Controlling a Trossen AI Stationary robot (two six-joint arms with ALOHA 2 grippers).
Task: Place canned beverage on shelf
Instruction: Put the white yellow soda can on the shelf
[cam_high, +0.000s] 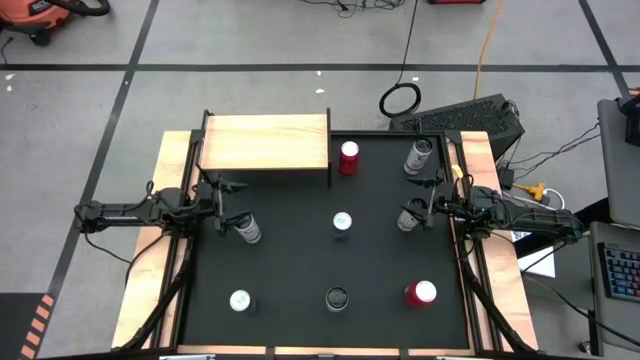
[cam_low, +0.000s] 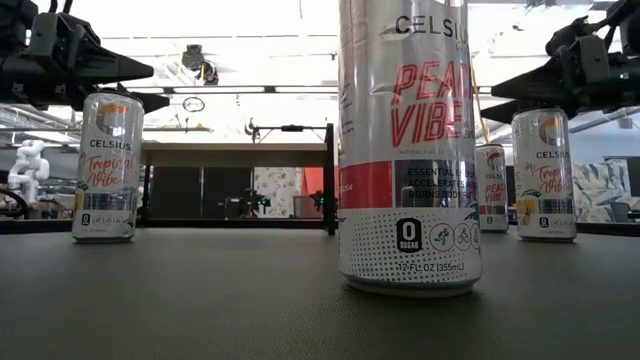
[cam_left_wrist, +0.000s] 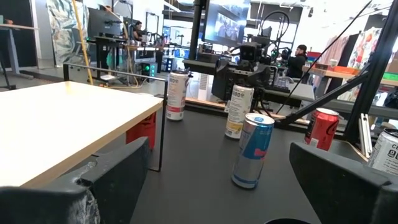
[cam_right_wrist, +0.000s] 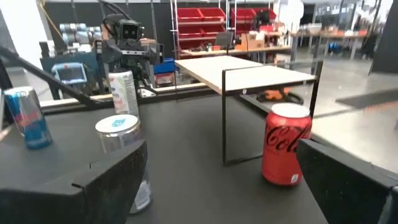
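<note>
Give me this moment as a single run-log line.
left gripper: open, beside white can | right gripper: open, by silver can | shelf: no cans on top | red Coca-Cola can: on table beside shelf

Matt black surface, glossy metal can up close, and the shelf shows smooth pale wood on thin black metal legs

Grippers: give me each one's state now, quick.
Left gripper: open, holding nothing.
Right gripper: open, holding nothing.
</note>
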